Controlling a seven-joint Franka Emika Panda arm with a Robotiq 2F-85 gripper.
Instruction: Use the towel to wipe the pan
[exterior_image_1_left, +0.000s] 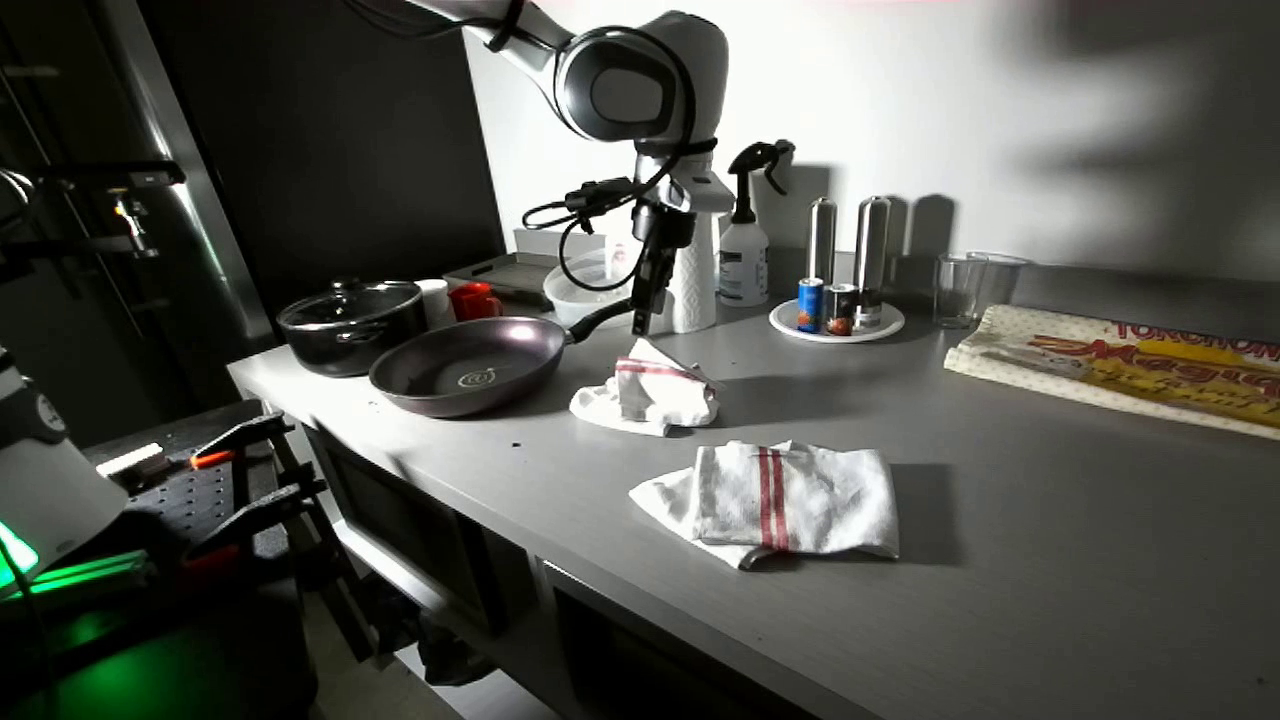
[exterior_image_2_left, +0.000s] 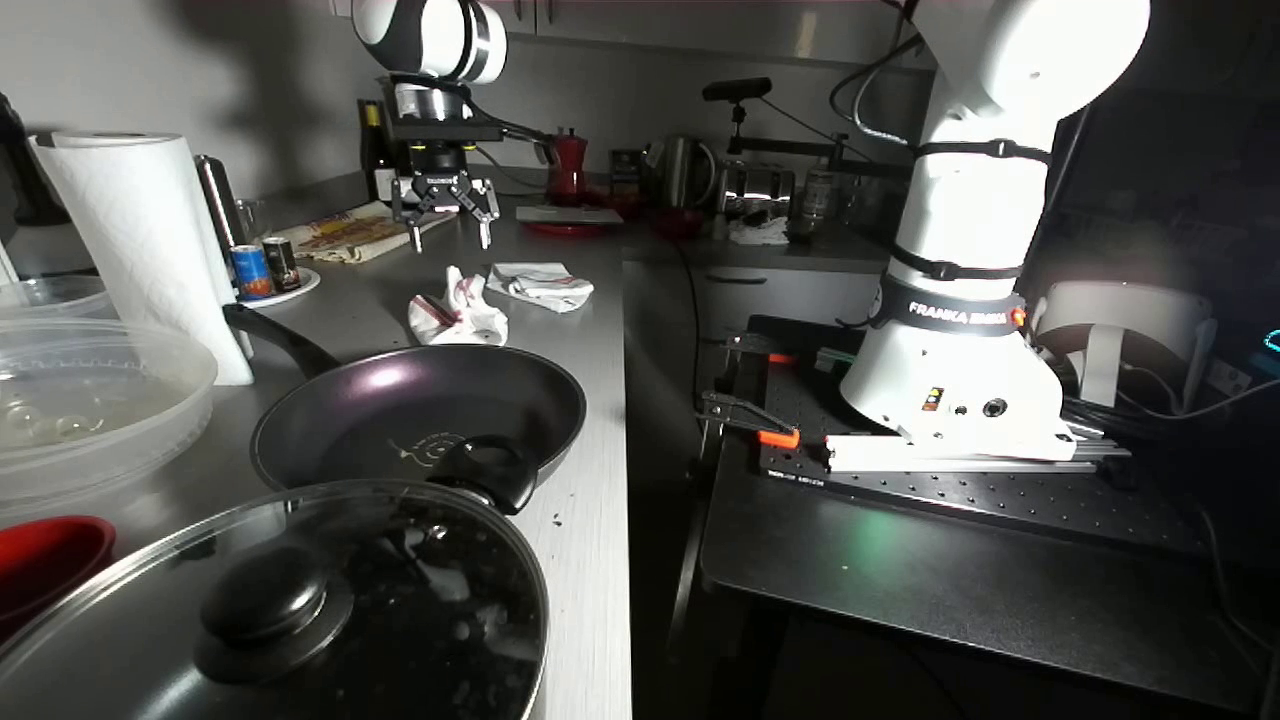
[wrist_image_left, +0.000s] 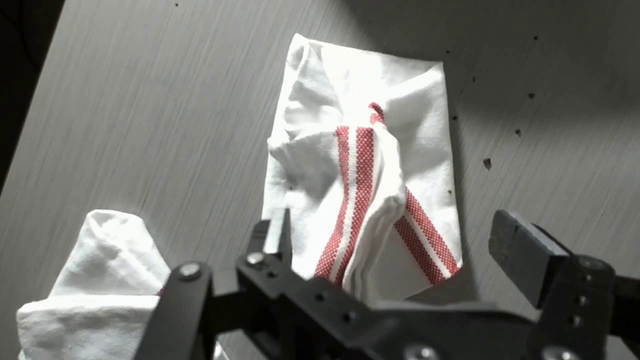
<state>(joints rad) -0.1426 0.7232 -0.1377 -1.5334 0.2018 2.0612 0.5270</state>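
Note:
A crumpled white towel with red stripes (exterior_image_1_left: 655, 390) lies on the counter beside the pan (exterior_image_1_left: 470, 360). It also shows in an exterior view (exterior_image_2_left: 460, 318) and in the wrist view (wrist_image_left: 320, 165), with a raised fold in its middle. The dark pan shows in an exterior view (exterior_image_2_left: 350, 420) too, handle pointing towards the wall; it is out of the wrist view. My gripper (exterior_image_1_left: 641, 325) is open and empty above the crumpled towel, apart from it. The gripper in an exterior view (exterior_image_2_left: 451, 244) and in the wrist view (wrist_image_left: 392, 227) has its fingers wide apart.
A second folded striped towel (exterior_image_1_left: 800, 500) lies nearer the counter's front edge. A lidded pot (exterior_image_1_left: 350, 325), plastic bowl (exterior_image_2_left: 100, 420) and paper towel roll (exterior_image_2_left: 150, 250) surround the pan. A plate with cans (exterior_image_1_left: 840, 325) and a spray bottle (exterior_image_1_left: 742, 255) stand by the wall.

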